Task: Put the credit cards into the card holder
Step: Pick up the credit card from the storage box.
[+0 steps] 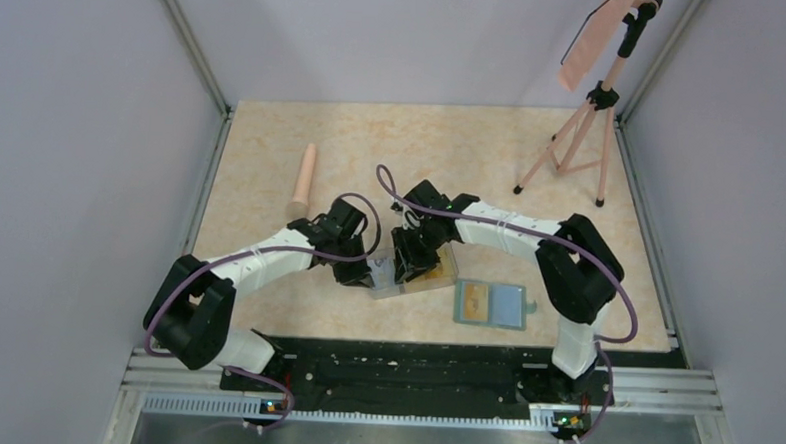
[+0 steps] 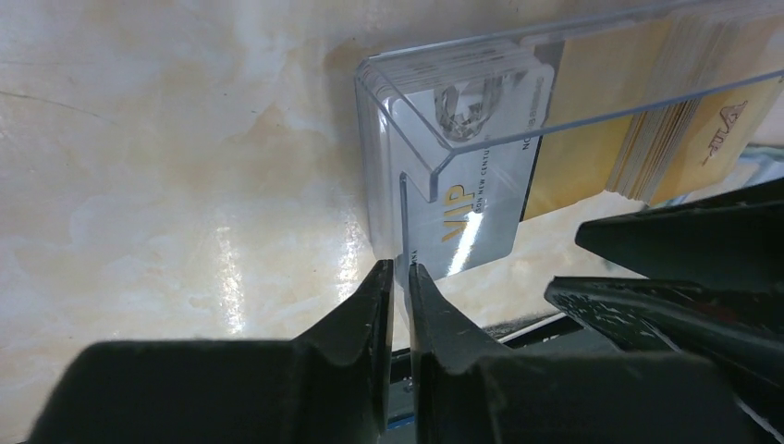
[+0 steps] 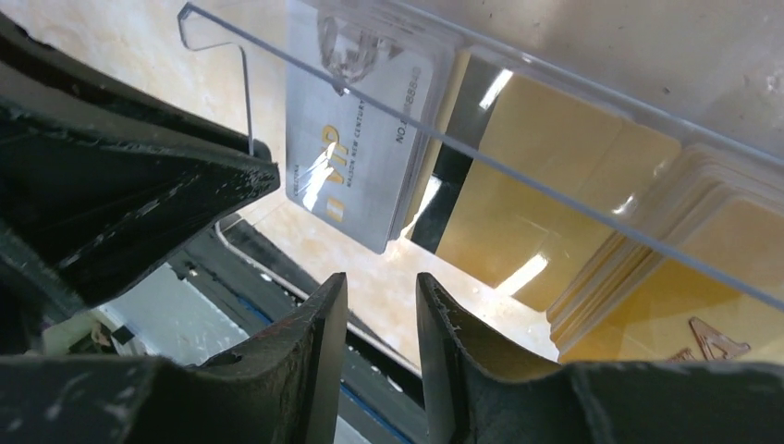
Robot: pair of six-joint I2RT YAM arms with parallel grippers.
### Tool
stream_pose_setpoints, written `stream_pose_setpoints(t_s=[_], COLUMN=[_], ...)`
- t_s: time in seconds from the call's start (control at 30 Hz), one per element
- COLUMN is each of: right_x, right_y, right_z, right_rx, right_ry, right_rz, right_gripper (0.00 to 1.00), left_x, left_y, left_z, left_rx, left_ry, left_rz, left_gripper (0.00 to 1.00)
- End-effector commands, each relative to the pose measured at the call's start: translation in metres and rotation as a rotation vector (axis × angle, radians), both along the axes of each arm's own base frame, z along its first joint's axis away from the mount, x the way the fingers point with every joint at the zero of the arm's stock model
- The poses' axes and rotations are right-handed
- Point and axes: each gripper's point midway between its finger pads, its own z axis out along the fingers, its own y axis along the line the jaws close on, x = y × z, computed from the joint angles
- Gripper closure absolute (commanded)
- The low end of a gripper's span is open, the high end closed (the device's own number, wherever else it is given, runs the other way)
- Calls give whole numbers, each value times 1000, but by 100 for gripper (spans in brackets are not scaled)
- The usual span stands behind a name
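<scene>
Beige marbled table carries a clear box holding the credit cards: a yellow stack and a silver stack. The left gripper has jaws nearly together at the box wall's edge (pinching or not, I cannot tell). The right gripper gapes empty just below the silver stack. The card holder lies open beside the box.
</scene>
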Motion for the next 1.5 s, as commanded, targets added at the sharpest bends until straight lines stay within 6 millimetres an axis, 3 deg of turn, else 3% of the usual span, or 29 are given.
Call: stream_pose_setpoints(t_s=[0.0, 0.3, 0.53, 0.9, 1.03, 1.2, 1.33, 1.47], right_x=[5, -3, -2, 5, 6, 5, 6, 6], right_y=[11, 16, 26, 26, 24, 18, 13, 10], right_z=[-10, -36, -31, -20, -27, -48, -49, -41], right_rx=[-1, -50, -10, 11, -7, -68, -91, -94], right_ry=[-51, -33, -25, -87, -85, -56, -64, -85], right_rz=[26, 50, 44, 36, 29, 29, 23, 23], right_gripper=[67, 69, 70, 45, 44, 57, 73, 100], left_x=[0, -1, -2, -4, -5, -7, -6, -6], left_y=[2, -3, -6, -8, -8, -7, -6, -6], left_z=[0, -2, -1, -3, -5, -5, -5, -5], left_rx=[13, -5, -10, -6, -2, 3, 6, 9], left_ry=[-13, -6, -2, 6, 10, 13, 11, 14], left_rz=[-7, -21, -31, -39, -39, -45, -44, -43], left_gripper=[88, 100, 100, 100, 100, 100, 100, 100])
